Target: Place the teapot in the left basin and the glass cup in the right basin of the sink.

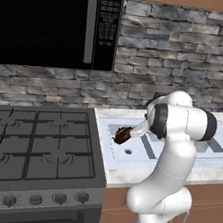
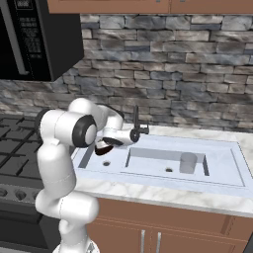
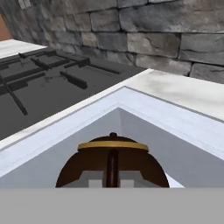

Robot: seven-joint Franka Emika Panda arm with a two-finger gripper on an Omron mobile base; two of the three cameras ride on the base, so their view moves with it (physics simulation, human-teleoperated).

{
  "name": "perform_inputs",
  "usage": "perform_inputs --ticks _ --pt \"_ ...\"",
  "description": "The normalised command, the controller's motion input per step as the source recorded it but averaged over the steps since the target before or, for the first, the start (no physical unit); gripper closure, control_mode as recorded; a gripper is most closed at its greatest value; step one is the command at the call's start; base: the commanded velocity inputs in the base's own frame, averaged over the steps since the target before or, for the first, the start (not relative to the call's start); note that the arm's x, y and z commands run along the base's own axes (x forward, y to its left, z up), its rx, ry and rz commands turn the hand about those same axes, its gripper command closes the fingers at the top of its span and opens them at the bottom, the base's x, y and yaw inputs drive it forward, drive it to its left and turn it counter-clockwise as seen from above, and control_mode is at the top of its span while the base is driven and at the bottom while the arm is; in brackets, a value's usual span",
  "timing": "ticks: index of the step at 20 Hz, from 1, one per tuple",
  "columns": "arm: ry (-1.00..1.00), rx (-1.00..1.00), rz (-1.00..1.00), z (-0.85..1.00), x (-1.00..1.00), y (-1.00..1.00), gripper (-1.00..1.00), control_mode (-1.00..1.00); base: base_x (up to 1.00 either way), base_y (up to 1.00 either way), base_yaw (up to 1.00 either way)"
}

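One teapot [image 1: 123,134] sits clamped in the end effector [image 1: 130,134], held above the left basin [image 1: 127,154].

A home kitchen: a black gas stove [image 1: 32,147] beside a white marble worktop [image 2: 163,195] with a double sink [image 2: 217,148], a microwave [image 1: 56,19] above, stone wall [image 2: 173,74], wooden cabinets [image 2: 163,232] below.

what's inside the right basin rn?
The glass cup stands upright inside the right basin, beside a round drain hole. The near wall hides the front floor.
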Motion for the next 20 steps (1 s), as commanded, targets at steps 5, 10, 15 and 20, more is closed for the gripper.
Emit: perform_inputs --ticks 5,10,15,20 --pt "0.0 0.0 0.02 -0.2 0.0 0.0 1.0 -1.0 0.0 0.0 0.0" --pt "0.0 0.0 0.0 -0.28 -0.04 0.0 1.0 -1.0 0.0 0.0 0.0" --pt "0.0 0.0 0.0 -0.32 -0.11 0.0 1.0 -1.0 0.0 0.0 0.0" --pt "0.0 -0.02 0.0 -0.33 -0.19 0.0 1.0 -1.0 0.0 0.0 0.0"
